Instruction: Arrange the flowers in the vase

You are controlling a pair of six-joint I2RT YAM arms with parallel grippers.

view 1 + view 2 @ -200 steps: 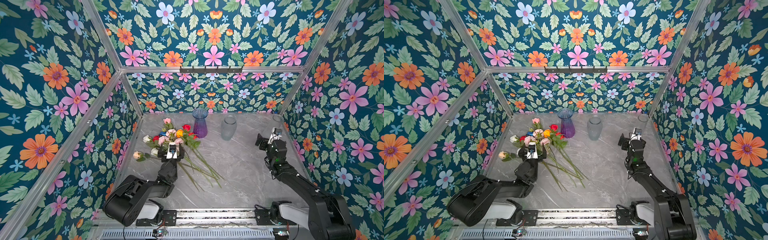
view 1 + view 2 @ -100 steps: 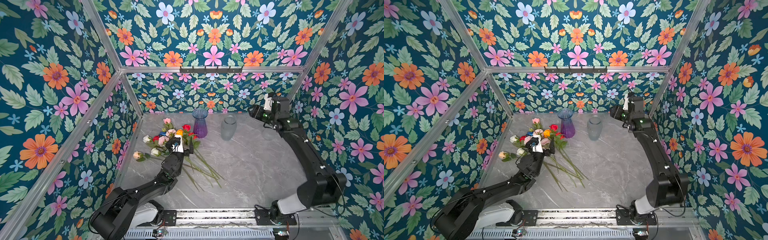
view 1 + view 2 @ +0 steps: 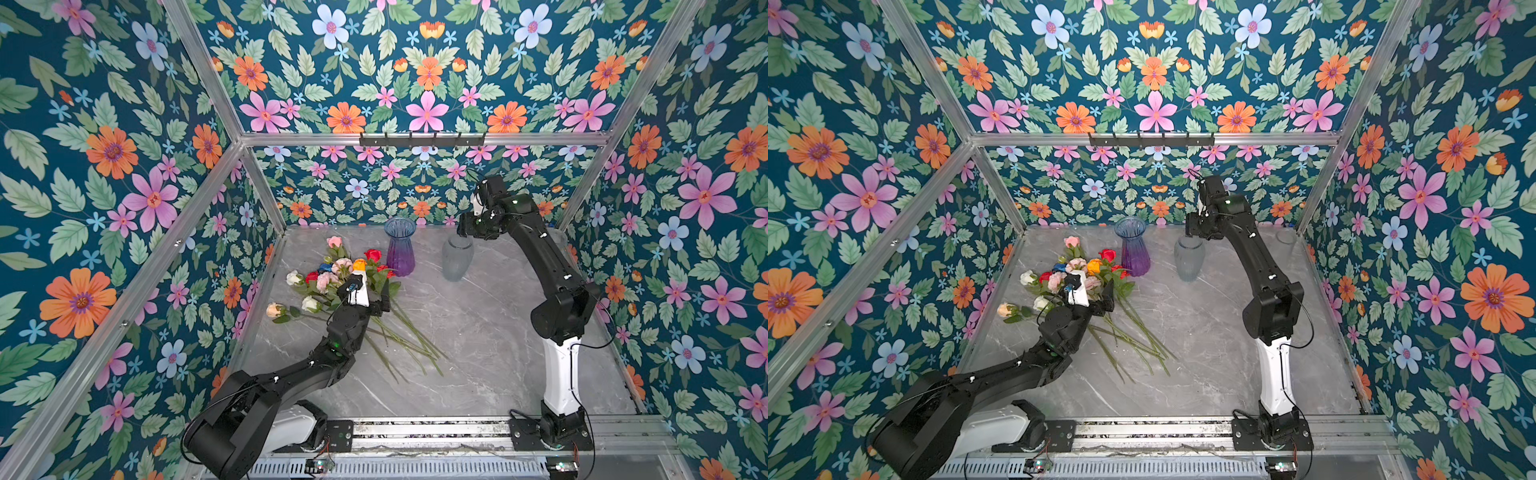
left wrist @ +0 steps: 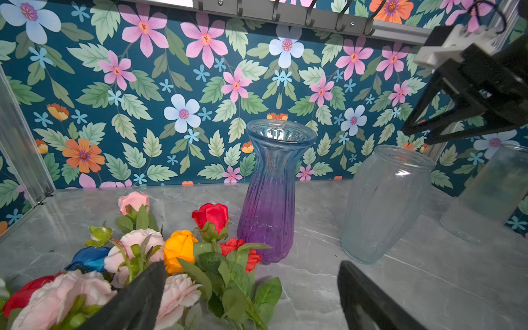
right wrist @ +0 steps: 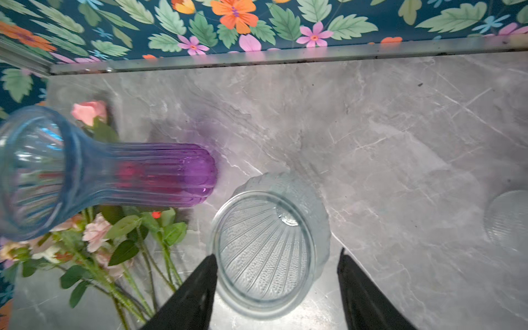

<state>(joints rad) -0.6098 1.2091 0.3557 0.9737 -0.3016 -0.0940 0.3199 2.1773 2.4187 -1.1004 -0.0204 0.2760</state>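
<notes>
The flowers (image 3: 332, 274) (image 3: 1075, 266) lie in a heap at the table's left, blooms toward the back, green stems fanning toward the front. My left gripper (image 3: 365, 287) (image 4: 251, 268) hangs open well above the blooms (image 4: 177, 248), holding nothing. A purple-and-blue ribbed vase (image 3: 400, 249) (image 4: 271, 200) stands upright right behind the heap. Beside it stands a clear ribbed vase (image 3: 457, 259) (image 5: 265, 237). My right gripper (image 3: 467, 230) (image 5: 277, 255) is open above that vase's mouth, one finger against the rim, the other apart from it.
A third clear glass (image 3: 1285, 237) (image 5: 508, 217) stands at the back right corner. Patterned walls close in the back and both sides. A hook rail (image 3: 422, 139) runs along the back wall, above the vases.
My right arm rose from the right side, swung to the back, then left over the clear vase, its jaws narrowing. My left gripper pushed farther over the blooms.
</notes>
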